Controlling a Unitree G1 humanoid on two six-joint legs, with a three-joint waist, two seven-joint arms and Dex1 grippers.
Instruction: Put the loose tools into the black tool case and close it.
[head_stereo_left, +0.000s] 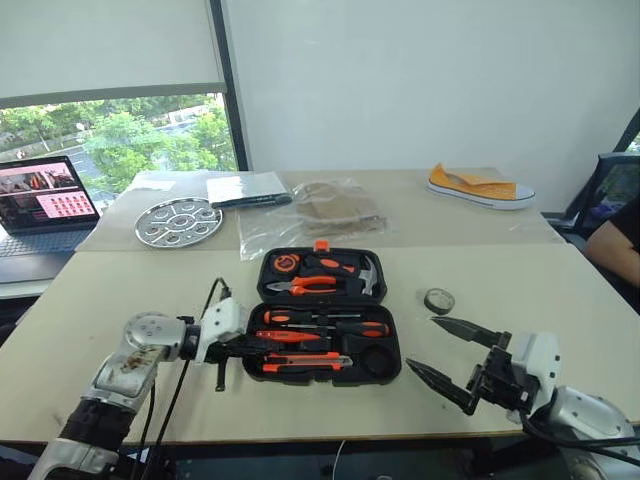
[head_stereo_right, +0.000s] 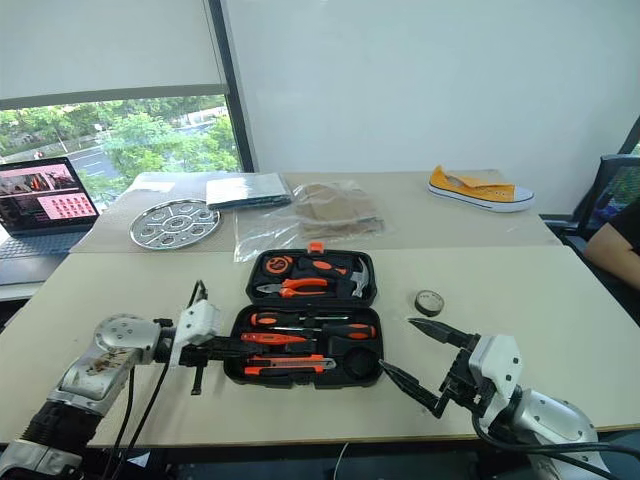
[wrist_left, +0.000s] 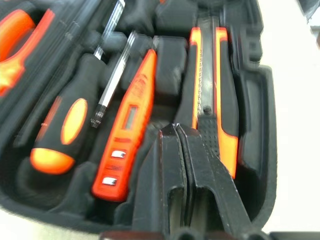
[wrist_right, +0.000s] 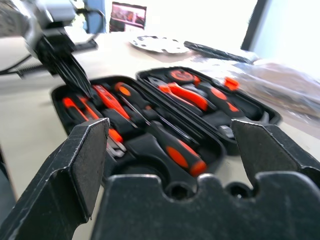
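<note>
The black tool case (head_stereo_left: 392, 330) lies open in the middle of the table. Its rear half holds pliers and a hammer. In the front half lie the loose tools: a black-and-orange screwdriver (wrist_left: 65, 130), an orange tester screwdriver (wrist_left: 127, 125) and the utility knife (wrist_left: 215, 100). A round recess (head_stereo_left: 378, 360) at its right end holds nothing. The dark tape roll (head_stereo_left: 438, 300) sits on the table just right of the case. My left gripper (head_stereo_left: 266, 346) is shut with nothing in it, reaching over the case's left end. My right gripper (head_stereo_left: 420, 343) stands open right of the case, in front of the tape roll.
A laptop (head_stereo_left: 45, 205) is at the far left. A round metal tray (head_stereo_left: 178, 222), papers (head_stereo_left: 248, 188) and plastic bags (head_stereo_left: 320, 210) lie behind the case. A yellow shoe (head_stereo_left: 480, 186) rests at the back right. A person's arm (head_stereo_left: 615, 245) shows at the right edge.
</note>
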